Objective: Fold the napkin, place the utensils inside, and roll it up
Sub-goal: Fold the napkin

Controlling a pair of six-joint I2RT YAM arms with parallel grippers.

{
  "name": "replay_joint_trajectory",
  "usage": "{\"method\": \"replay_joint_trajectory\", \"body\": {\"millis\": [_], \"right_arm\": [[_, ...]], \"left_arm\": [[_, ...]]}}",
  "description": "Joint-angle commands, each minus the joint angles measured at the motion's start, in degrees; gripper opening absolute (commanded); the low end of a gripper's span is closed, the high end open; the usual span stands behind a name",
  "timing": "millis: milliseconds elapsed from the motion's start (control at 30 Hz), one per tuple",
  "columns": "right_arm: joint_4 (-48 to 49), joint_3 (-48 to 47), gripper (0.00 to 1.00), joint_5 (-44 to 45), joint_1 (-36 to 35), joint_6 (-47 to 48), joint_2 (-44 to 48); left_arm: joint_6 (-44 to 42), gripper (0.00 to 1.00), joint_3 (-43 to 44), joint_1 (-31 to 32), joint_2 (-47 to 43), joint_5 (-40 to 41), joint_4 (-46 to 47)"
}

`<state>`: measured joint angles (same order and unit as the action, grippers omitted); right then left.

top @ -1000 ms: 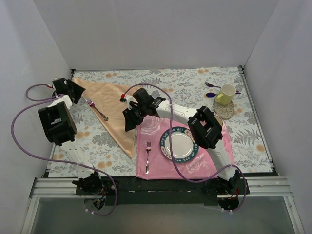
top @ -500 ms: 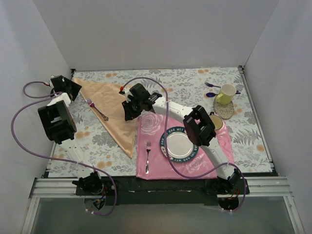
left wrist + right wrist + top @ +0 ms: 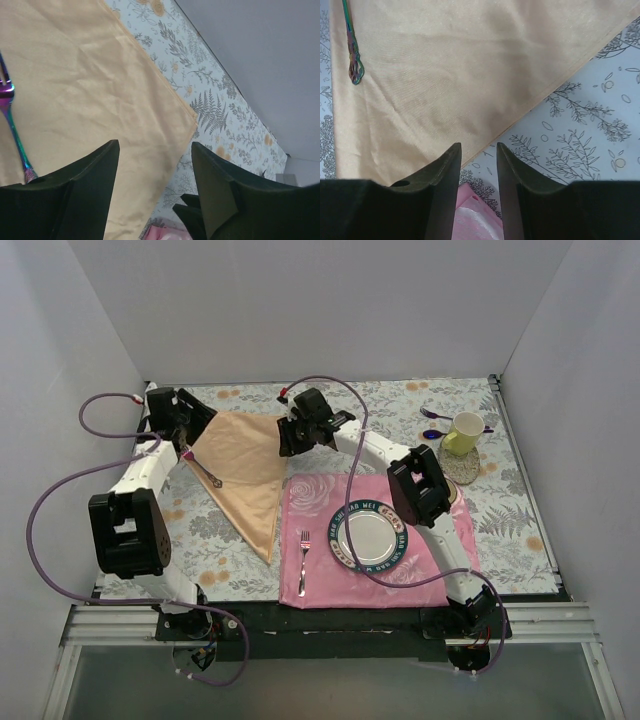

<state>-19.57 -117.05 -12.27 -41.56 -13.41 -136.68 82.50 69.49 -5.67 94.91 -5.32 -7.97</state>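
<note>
The napkin [image 3: 245,465] lies on the bench [image 3: 380,405] as a folded triangle, with the dark fork [image 3: 203,468] on its left part. The left tool [image 3: 155,144] hovers by the napkin's far-left corner, spread and empty. The right tool [image 3: 478,146] hangs over the napkin's far-right edge, its fingers a narrow gap apart and pinching nothing. For a clean fold, both should probably grip the cloth low and together, without nudging the fork off. Right of the napkin, the plate [image 3: 340,540] is bare. Well right of the napkin, I cannot see inside the yellow cup [image 3: 463,432]; purple spoons [image 3: 434,417] lie beside it.
</note>
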Motion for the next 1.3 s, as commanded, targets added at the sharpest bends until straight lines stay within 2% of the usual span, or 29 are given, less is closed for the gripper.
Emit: {"method": "replay_joint_trajectory", "body": {"millis": [0,100,233,367,700,767,933,1000,1067,1200,1267], "right_arm": [[3.57,-3.35,0.42,-2.22,0.34,-0.48,-1.92],[5.85,-2.74,0.35,-4.68,0.43,-1.62,-2.53],[7.88,-1.95,0.31,-6.18,0.34,-2.15,-3.94],[9.02,-2.56,0.27,-6.36,0.43,-1.88,-5.7],[8.85,-4.06,0.23,-5.39,2.18,-4.25,-10.0],[9.46,-4.41,0.24,-6.09,2.97,-5.31,-11.05],[9.81,-6.69,0.24,-6.53,4.47,-5.49,-12.99],[10.52,-7.39,0.24,-7.15,5.26,-5.49,-13.87],[10.52,-9.41,0.24,-8.29,5.96,-5.31,-15.01],[13.15,-10.39,0.23,-12.42,6.58,-5.22,-15.37],[14.03,-10.39,0.23,-14.62,6.58,-5.31,-15.19]], "left_arm": [[-0.76,0.59,-3.84,-1.54,-5.61,0.06,-4.51],[-2.42,0.58,-5.59,0.48,-7.02,-3.53,-5.56],[-3.22,0.55,-9.1,4.34,-8.51,-8.54,-7.5],[-5.06,0.54,-12.36,7.86,-10.54,-10.23,-6.54],[-6.21,0.53,-7.71,9.8,-4.3,-8.83,-7.15],[-5.86,0.56,-5.43,9.8,-2.55,-7.08,-8.29],[-1.56,0.59,-0.95,5.76,1.41,-8.04,-7.33],[1.69,0.59,1.34,0.42,4.03,-8.56,-5.75],[2.75,0.59,4.14,-1.61,6.06,-6.64,-4.61],[3.55,0.57,6.35,-8.98,10.72,-1.54,2.06],[2.32,0.57,6.97,-11.46,13.09,-3.03,7.67]]}}
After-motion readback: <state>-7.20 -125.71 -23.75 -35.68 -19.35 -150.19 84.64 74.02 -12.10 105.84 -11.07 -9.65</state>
